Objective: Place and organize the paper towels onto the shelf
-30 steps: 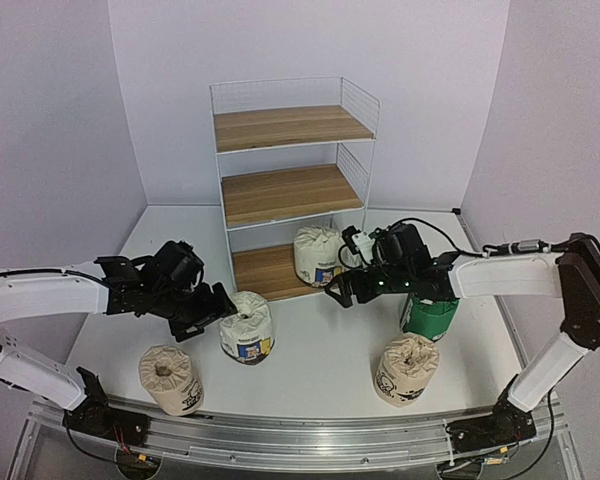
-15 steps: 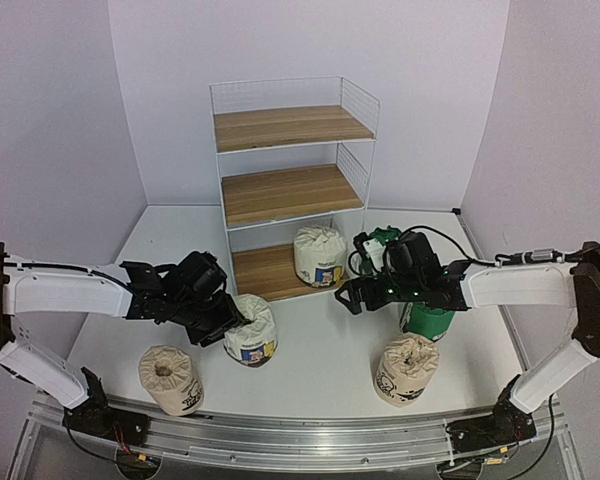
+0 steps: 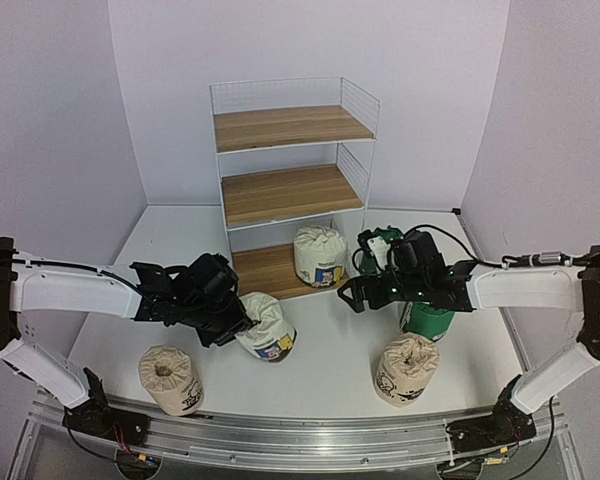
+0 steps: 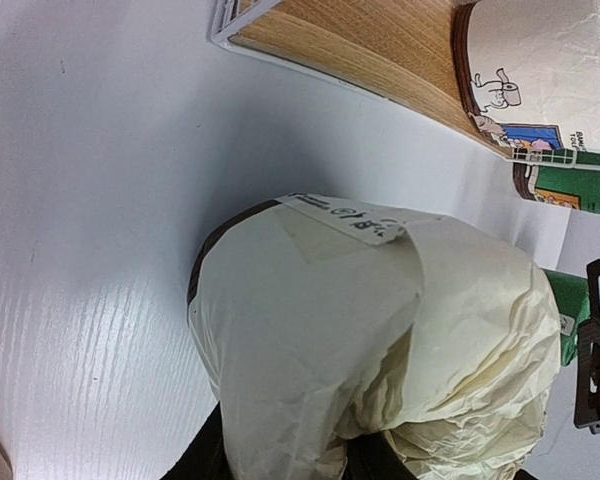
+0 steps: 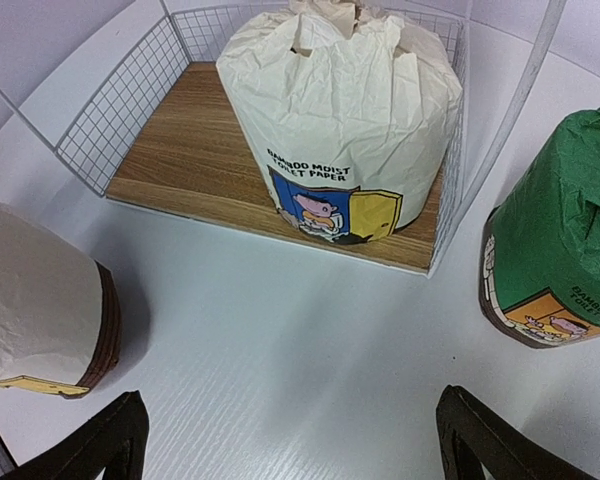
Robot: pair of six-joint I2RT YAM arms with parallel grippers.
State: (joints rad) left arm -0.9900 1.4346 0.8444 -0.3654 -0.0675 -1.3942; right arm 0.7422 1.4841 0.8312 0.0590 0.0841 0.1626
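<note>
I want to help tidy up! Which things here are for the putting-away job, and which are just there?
For the job: shelf, white roll on the shelf, front white roll, left beige roll, right beige roll, back green roll, front green roll.
Just there: metal rail, wires by the arm bases.

A robot lab test cell: plain pale walls (image 3: 50, 120) box in a white counter (image 3: 325, 365), and in front of the left tool (image 3: 245, 325) and right tool (image 5: 290, 400) an aluminium rail (image 3: 300, 440) carries both bolted arm bases (image 3: 90, 412), with loose cables (image 3: 130, 455) beneath.
</note>
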